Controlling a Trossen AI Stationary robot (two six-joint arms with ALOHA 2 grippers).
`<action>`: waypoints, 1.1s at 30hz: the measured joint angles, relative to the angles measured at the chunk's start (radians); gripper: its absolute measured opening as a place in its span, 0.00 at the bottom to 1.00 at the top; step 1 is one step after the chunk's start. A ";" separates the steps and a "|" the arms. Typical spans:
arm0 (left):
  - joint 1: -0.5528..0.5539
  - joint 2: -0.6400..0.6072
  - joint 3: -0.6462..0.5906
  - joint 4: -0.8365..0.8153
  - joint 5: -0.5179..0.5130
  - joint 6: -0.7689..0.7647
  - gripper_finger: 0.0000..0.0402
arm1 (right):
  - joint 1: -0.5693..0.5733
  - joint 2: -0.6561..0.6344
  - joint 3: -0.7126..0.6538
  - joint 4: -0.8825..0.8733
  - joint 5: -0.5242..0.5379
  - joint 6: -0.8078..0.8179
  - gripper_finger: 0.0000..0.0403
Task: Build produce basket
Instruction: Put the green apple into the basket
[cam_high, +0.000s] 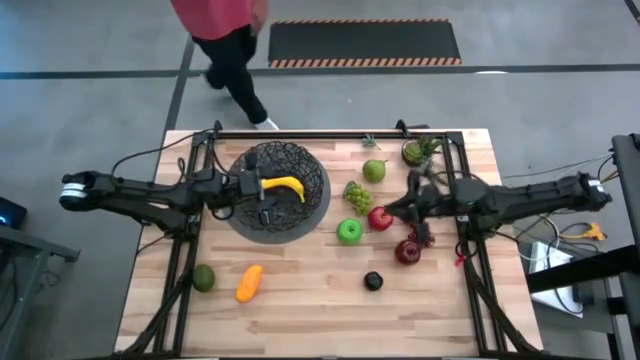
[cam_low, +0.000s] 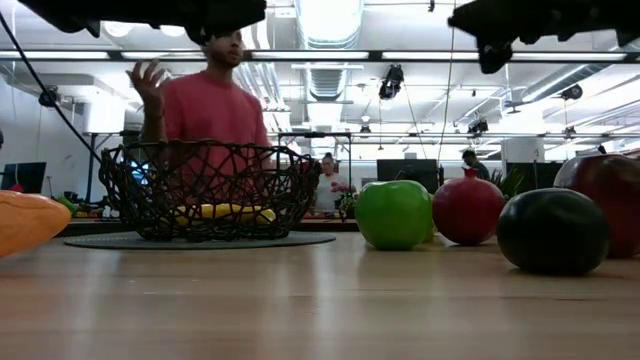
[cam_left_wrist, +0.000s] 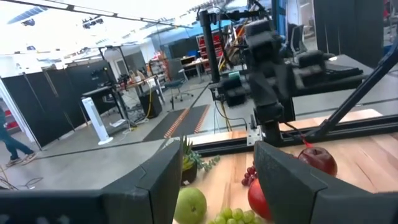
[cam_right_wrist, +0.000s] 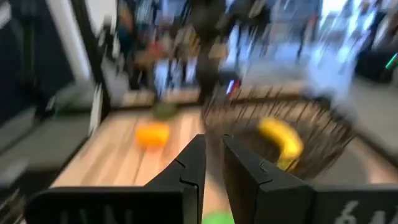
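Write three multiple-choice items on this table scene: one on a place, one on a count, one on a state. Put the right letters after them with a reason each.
1. Where is the banana?
A. Inside the basket
B. On the bare table beside the avocado
C. Held in the right tool

2. How many produce pieces lie in the basket?
A. None
B. One
C. Three

3. How does the left tool stand?
A. Clamped on a pear
B. Open and holding nothing
C. Shut tight on the basket rim

Answers:
1 A: the high view shows the yellow banana within the black wire bowl.
2 B: only the banana shows inside the mesh; the other fruit lies on the table.
3 B: the left wrist view shows its fingers apart with clear space between them.
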 joint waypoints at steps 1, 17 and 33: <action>0.000 -0.005 0.000 -0.003 0.000 0.000 0.45 | 0.019 0.026 0.023 -0.032 0.000 0.014 0.09; 0.000 -0.053 -0.011 -0.014 0.001 0.000 0.45 | 0.202 0.388 0.381 -0.420 0.207 0.161 0.09; 0.000 -0.160 -0.110 -0.013 0.002 0.017 0.45 | 0.156 0.657 0.808 -1.064 0.280 0.316 0.09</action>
